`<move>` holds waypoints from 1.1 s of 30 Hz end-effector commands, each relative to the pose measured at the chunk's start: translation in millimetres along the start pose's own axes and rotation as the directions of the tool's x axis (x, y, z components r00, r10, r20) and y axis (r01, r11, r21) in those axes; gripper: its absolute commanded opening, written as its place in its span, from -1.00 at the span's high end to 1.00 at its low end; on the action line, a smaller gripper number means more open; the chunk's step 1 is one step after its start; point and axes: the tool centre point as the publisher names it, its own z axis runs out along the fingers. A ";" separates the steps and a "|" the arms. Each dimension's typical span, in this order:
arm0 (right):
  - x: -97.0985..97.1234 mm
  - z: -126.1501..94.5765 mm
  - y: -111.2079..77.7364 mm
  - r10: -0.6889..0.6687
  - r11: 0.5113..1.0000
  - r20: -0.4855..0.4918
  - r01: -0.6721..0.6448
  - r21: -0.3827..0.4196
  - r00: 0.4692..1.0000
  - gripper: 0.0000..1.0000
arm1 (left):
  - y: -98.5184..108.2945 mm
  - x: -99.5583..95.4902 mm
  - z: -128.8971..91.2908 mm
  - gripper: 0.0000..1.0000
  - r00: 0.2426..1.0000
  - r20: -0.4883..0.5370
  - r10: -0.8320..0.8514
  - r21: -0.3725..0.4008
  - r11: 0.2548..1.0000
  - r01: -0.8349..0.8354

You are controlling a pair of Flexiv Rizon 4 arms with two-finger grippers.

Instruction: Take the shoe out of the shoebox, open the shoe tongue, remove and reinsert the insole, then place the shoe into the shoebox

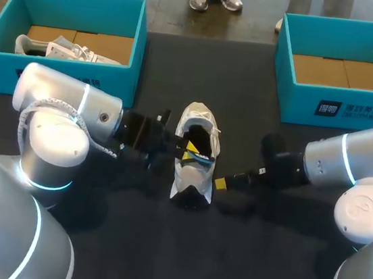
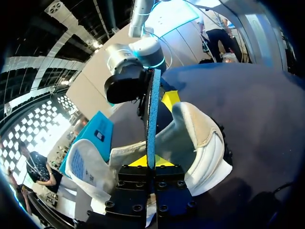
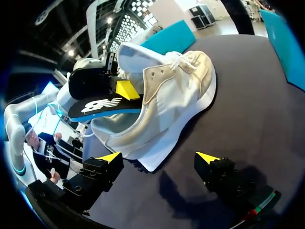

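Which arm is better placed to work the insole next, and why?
Left. The left gripper is shut on the insole at the opening of the shoe; the right gripper is open beside it, holding nothing.

Two glossy silver-white arms with blue light rings
Left arm (image 1: 63, 121), right arm (image 1: 346, 169): black wrists; right gripper (image 3: 159, 157) black, screw-studded, yellow-tipped

High rear head view; close opposed wrist views, shoe (image 1: 189, 174) common.
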 end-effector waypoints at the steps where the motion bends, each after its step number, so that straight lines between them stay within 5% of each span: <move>1: 0.4 -1.1 1.0 -0.001 1.000 0.003 0.001 0.004 1.000 -1.00 | -3.2 -3.2 0.1 -0.51 0.999 0.026 -0.019 0.028 0.999 0.018; 4: 0.2 -1.5 1.3 -0.001 1.000 0.004 0.001 0.005 1.000 -1.00 | -9.4 -5.9 -4.8 -0.62 0.998 0.046 -0.036 0.056 0.998 0.033; 9: 0.5 -1.8 1.9 -0.002 1.000 0.006 0.002 0.003 1.000 -1.00 | -18.9 -7.6 -10.4 -0.33 0.998 0.049 -0.033 0.083 0.996 0.029; 11: 0.8 -1.5 2.2 -0.003 1.000 0.006 0.003 0.002 1.000 -1.00 | -22.3 -7.0 -11.3 -0.07 0.998 0.045 -0.034 0.092 0.995 0.030; 20: 2.7 -1.6 1.9 -0.004 1.000 0.007 0.004 0.001 1.000 -1.00 | -31.5 -1.2 -8.5 0.18 0.999 0.019 -0.027 0.119 0.993 0.025; 24: 2.8 -1.5 0.0 -0.001 1.000 0.007 0.001 0.001 1.000 -1.00 | -29.3 1.6 -5.3 1.00 1.000 0.004 -0.028 0.120 0.992 0.027; 33: 0.2 -0.3 -3.3 0.007 1.000 0.004 -0.007 -0.002 1.000 -1.00 | -14.9 5.6 -0.7 1.00 1.000 -0.022 0.006 0.101 0.995 -0.004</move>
